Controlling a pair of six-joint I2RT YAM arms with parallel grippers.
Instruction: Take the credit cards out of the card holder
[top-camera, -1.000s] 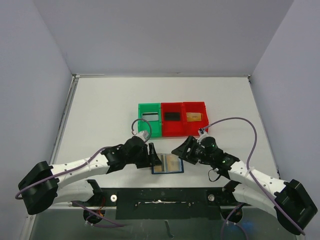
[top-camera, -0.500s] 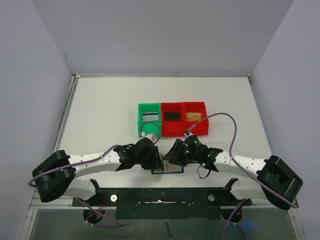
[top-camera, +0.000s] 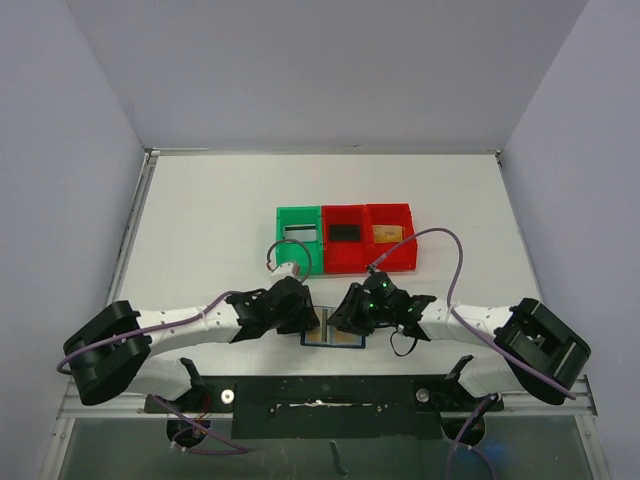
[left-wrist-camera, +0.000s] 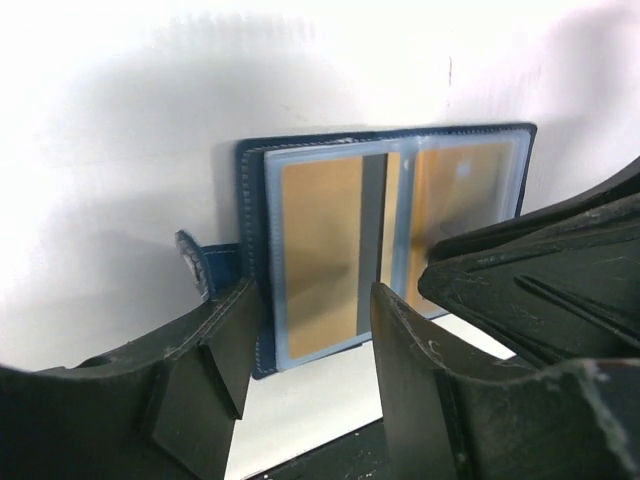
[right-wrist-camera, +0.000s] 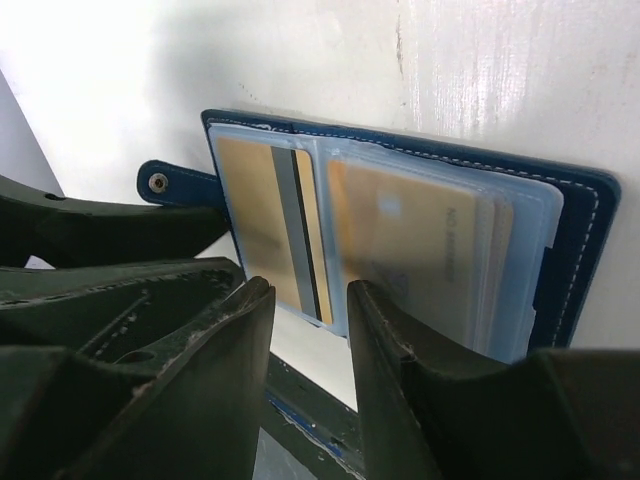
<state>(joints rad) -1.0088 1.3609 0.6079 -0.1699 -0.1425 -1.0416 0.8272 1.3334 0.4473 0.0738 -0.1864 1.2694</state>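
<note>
Noted white table (top-camera: 200, 220) carrying all items. Found both arms reaching low across its near edge, meeting at the middle. Recorded green bin (top-camera: 283, 250) and red bins (top-camera: 366, 260) side by side near the centre, beyond the arms, holding a greyish card (top-camera: 299, 233), a black card (top-camera: 345, 233) and a tan card (top-camera: 388, 234), one per compartment. Located card holder (top-camera: 333, 339) (left-wrist-camera: 250, 200) (right-wrist-camera: 575, 230) lying open and flat at the near edge, under both claws, dark blue with clear pockets facing up. Found left gripper (top-camera: 310, 320) (left-wrist-camera: 315, 300) over its left half, fingers partly apart, straddling the near edge of the left pocket, clamping nothing. Found right gripper (top-camera: 345, 318) (right-wrist-camera: 308, 292) near the middle fold, fingers narrowly apart, likewise closed on nothing. Contact of fingertips with holder: not determinable. Saw striped gold card (left-wrist-camera: 320, 250) (right-wrist-camera: 265, 210) seated in left pocket and stack of tan cards (left-wrist-camera: 460, 190) (right-wrist-camera: 420, 240) seated in right pocket. Noted snap tab (left-wrist-camera: 192, 262) (right-wrist-camera: 158, 182) sticking out from left side.
</note>
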